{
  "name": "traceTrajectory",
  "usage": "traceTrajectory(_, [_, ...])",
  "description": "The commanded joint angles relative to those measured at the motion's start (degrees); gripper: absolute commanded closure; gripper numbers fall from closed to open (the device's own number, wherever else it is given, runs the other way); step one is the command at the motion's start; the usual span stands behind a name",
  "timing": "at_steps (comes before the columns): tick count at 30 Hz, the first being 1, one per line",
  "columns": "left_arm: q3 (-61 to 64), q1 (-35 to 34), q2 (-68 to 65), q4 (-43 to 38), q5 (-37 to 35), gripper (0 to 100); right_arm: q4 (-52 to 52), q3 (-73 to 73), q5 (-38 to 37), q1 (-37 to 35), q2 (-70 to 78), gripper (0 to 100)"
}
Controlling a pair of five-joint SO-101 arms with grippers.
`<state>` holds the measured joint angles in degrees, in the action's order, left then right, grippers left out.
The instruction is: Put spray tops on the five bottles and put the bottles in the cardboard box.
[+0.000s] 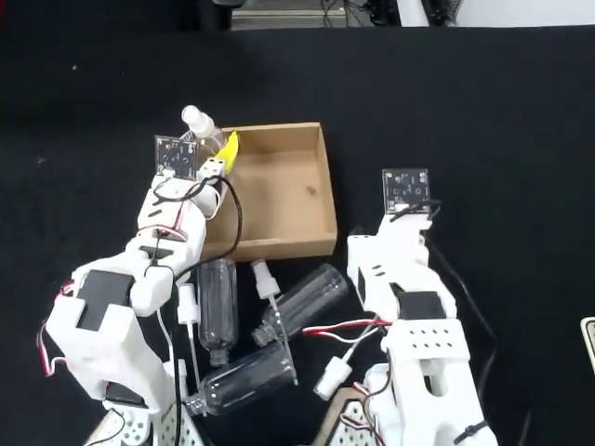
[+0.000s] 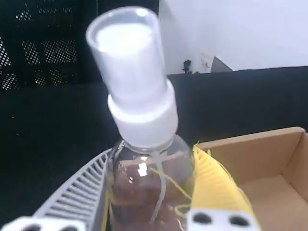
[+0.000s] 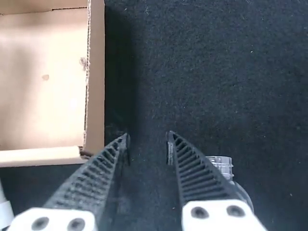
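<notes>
Clear bottle (image 2: 144,180) between left claw (image 2: 152,156) fingers

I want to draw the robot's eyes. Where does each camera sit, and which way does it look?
High view: sits above the black table, looking down at the cardboard box, loose bottles and both arms.
Left wrist view: sits on the left wrist, looking along the left hand, which grips a bottle with a spray top.
Right wrist view: sits on the right wrist, looking down past the open right hand at the table.
Shared: all three show the box; high and left wrist views both show the gripped bottle.
</notes>
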<state>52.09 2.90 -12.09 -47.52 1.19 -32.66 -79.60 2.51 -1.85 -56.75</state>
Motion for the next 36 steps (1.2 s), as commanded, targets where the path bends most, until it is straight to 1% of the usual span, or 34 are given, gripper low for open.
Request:
traceTrajectory(1, [-4.44, -0.04, -1.85, 0.44, 0.35, 97, 1.76, 0.57, -0.44, 0.7, -1.01, 89.2])
traceTrajectory(5, [-4.97, 0.22, -4.04, 0.0, 0.44, 97, 1.76, 0.57, -0.44, 0.7, -1.01, 89.2])
traceTrajectory(8, [-4.44, 0.04, -4.48, -3.6, 0.44, 97, 1.76, 0.57, -0.44, 0.7, -1.01, 89.2])
traceTrajectory(10, [-4.35, -0.04, -4.57, -3.96, 0.44, 97, 1.76, 0.57, -0.44, 0.7, -1.01, 89.2])
traceTrajectory(12, [-4.26, -0.13, -4.57, -3.96, 0.44, 92, 1.76, 0.57, -0.44, 0.7, -1.01, 89.2])
traceTrajectory(14, [-3.56, -0.13, -4.57, -3.87, 0.09, 84, 1.76, 0.57, -0.44, 0.7, -1.01, 89.2])
traceTrajectory(16, [-2.95, -0.04, -4.57, -3.87, 0.0, 78, 1.76, 0.57, -0.44, 0.7, -1.01, 89.2])
traceTrajectory(17, [-2.86, -0.04, -4.57, -3.87, 0.0, 77, 1.76, 0.57, -0.44, 0.7, -1.01, 89.2])
traceTrajectory(21, [-2.95, -1.1, -4.57, -3.87, 0.0, 79, 1.76, 0.57, -0.44, 0.7, -1.01, 89.2])
traceTrajectory(23, [-2.95, -1.27, -4.57, -3.87, 0.44, 78, 1.76, 0.57, -0.44, 0.62, -1.01, 89.2])
traceTrajectory(25, [-2.86, -1.45, -4.57, -3.43, 0.44, 76, 1.76, 0.57, -0.44, 0.62, -1.01, 89.2])
traceTrajectory(29, [-3.91, -1.63, -3.96, 2.9, 0.0, 70, 1.76, 0.48, -0.44, 0.62, -1.01, 89.2])
traceTrajectory(36, [-4.62, -1.98, -3.87, 3.43, 0.0, 69, 1.76, 0.48, -0.44, 0.62, -1.01, 89.2])
